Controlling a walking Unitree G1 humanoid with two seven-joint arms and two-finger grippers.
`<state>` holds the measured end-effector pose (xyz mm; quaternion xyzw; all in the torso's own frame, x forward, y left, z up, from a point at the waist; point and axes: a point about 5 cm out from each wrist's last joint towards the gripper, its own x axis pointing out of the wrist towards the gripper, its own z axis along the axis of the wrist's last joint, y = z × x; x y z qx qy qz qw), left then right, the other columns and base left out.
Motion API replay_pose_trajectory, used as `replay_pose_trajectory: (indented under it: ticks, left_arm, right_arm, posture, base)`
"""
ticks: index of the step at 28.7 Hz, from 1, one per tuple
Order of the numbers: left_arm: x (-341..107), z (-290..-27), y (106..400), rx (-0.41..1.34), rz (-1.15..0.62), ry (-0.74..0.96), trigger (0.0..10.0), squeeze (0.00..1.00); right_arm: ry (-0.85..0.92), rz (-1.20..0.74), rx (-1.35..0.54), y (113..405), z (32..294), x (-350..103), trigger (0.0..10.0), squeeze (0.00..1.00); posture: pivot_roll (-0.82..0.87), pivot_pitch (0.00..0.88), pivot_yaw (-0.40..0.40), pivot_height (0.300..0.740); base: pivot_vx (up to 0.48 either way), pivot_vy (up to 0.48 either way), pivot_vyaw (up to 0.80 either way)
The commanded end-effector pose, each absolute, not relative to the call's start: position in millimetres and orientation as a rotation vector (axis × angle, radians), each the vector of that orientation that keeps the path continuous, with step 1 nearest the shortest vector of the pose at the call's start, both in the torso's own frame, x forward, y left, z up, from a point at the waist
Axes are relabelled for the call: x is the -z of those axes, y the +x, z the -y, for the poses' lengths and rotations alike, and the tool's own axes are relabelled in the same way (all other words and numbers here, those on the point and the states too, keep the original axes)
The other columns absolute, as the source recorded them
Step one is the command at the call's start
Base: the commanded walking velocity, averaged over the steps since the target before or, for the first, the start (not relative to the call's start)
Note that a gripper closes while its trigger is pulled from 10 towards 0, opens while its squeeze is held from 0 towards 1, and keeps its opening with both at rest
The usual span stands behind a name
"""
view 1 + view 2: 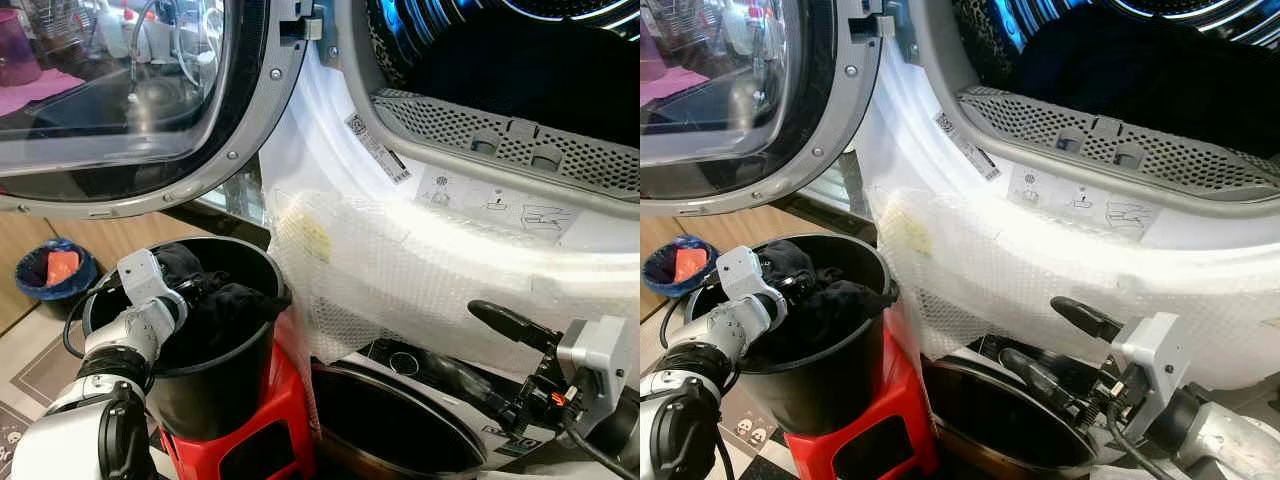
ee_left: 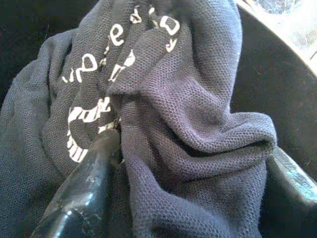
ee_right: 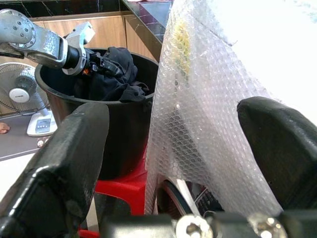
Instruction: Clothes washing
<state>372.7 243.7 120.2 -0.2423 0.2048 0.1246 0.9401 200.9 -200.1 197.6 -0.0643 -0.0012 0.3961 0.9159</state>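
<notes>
Robot gathering dark clothes (image 1: 225, 305) from a black bucket (image 1: 215, 385) beside an open washer drum (image 1: 500, 70).
Left gripper (image 2: 188, 163) fingers stand open around the printed garment; lifting it to the drum comes next. Right gripper (image 1: 1055, 335) waits, fingers wide.

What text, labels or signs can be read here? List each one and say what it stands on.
White lettering on the dark garment between the left gripper's open fingers in the black bucket: crumpled in folds, no word readable.
Barcode sticker on the machine's white door frame: too small to read.
Pictogram label below the drum opening: drawings only, print too small.
Nothing else legible.
</notes>
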Motion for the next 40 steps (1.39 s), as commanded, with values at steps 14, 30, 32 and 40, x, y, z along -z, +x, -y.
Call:
replay_pose_trajectory:
  ticks: [14, 30, 32, 40]
  left_arm:
    - [-122, -249, 372, -0.27, -0.442, -0.532, 0.0, 0.0]
    - [-129, -254, 372, -0.268, -0.418, -0.517, 0.0, 0.0]
    - [-131, -255, 372, -0.268, -0.41, -0.508, 0.0, 0.0]
    - [-138, -251, 370, -0.226, -0.371, -0.461, 0.0, 0.0]
  right_arm:
    - [-0.139, 0.0, -0.837, 202, 198, -200, 10.0, 0.0]
    - [-0.149, 0.003, -0.848, 207, 199, -201, 10.0, 0.0]
    - [-0.151, 0.005, -0.849, 209, 200, -201, 10.0, 0.0]
    - [-0.149, 0.007, -0.856, 212, 199, -200, 10.0, 0.0]
  posture:
    - [-0.06, 0.21, -0.05, 0.74]
    - [-0.05, 0.185, -0.061, 0.74]
    - [-0.05, 0.183, -0.063, 0.74]
    - [-0.04, 0.177, -0.063, 0.74]
  base:
    - [0.0, 0.0, 0.0]
    - [0.0, 0.0, 0.0]
    - [0.0, 0.0, 0.0]
    - [0.0, 0.0, 0.0]
